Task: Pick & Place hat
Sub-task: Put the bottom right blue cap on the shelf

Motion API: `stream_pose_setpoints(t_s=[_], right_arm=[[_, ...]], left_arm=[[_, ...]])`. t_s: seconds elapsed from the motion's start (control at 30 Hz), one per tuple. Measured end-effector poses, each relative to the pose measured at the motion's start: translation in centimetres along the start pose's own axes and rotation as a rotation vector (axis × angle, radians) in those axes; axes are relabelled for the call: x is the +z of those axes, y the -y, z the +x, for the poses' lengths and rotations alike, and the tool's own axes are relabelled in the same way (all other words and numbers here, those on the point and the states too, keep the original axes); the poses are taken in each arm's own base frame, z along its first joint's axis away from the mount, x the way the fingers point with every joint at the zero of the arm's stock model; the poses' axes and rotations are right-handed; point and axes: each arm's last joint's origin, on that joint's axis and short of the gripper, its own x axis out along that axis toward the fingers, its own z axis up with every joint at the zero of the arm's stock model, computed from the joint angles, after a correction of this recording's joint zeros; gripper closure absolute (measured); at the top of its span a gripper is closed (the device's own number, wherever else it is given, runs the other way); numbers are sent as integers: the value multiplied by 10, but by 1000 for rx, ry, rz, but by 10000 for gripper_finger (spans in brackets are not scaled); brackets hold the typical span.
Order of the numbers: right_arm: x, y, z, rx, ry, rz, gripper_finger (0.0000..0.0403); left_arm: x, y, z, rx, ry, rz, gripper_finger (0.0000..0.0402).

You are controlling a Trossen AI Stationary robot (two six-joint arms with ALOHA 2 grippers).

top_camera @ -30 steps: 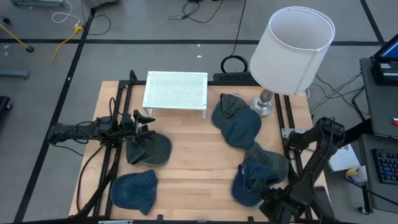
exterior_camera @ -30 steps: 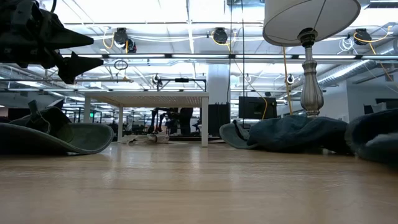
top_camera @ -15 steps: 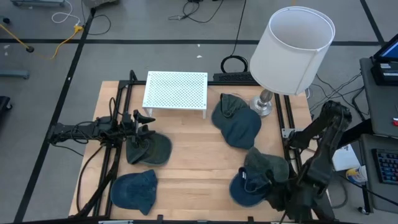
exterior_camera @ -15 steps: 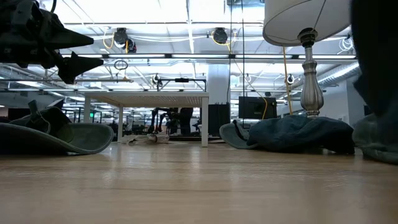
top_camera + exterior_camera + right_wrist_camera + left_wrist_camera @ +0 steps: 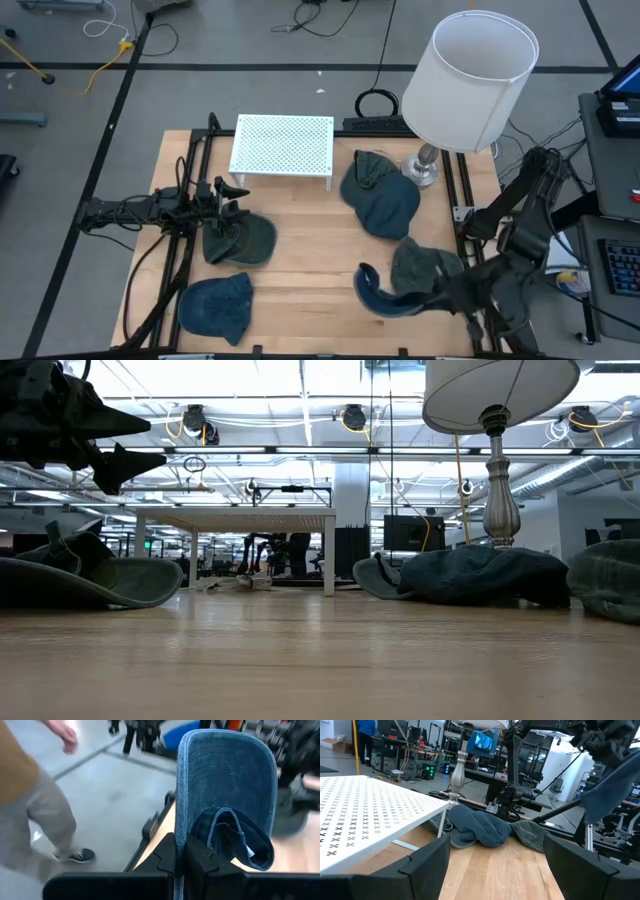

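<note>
Several soft hats lie on the wooden table: a dark olive hat (image 5: 240,238), a blue hat (image 5: 215,305) near the front left, a blue hat (image 5: 380,195) by the lamp and a green hat (image 5: 425,265). Another blue hat (image 5: 385,295) hangs in the air off my right gripper (image 5: 440,295), which is shut on it near the table's front right. My left gripper (image 5: 225,195) hovers open above the olive hat (image 5: 90,575), touching nothing. The left wrist view shows the held blue hat (image 5: 610,785) far off. My right gripper (image 5: 182,857) pinches the blue hat's stitched brim (image 5: 181,827) at its edge between both fingers (image 5: 167,857). The fingers reach in roughly level from the table's right side. The hat is lifted clear, brim on edge, and its soft crown (image 5: 235,840) sags beside the brim.
A white perforated rack (image 5: 283,145) stands at the far middle of the table. A lamp with a large white shade (image 5: 470,80) stands at the far right corner. Bare wood (image 5: 310,250) lies between the hats. A person's legs (image 5: 40,815) show beyond the table.
My right gripper has risen from the table's near right corner and shifted slightly left, carrying the blue hat. The hat lay flat on the wood beside the green hat; now it hangs clear, turned on edge. The green hat stayed put.
</note>
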Motion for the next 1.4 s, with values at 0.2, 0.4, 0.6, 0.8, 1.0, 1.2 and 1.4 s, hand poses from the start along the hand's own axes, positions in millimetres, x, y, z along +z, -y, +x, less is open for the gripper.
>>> stream_pose_setpoints(t_s=[0.2,0.4,0.6,0.8,1.0,1.2,1.4], right_arm=[[13,15,6,-56,95,13,394],[20,32,11,-120,138,74,393],[25,46,15,-169,174,163,393],[26,57,18,-207,184,248,395],[26,67,21,-242,192,314,396],[27,75,29,-260,193,325,397],[31,82,35,-203,210,314,396]], left_arm=[[0,0,0,0,0,0,78],[0,0,0,0,0,0,78],[0,0,0,0,0,0,78],[0,0,0,0,0,0,78],[0,0,0,0,4,0,78],[5,1,0,-18,53,-69,78],[26,11,-3,-168,109,-97,78]])
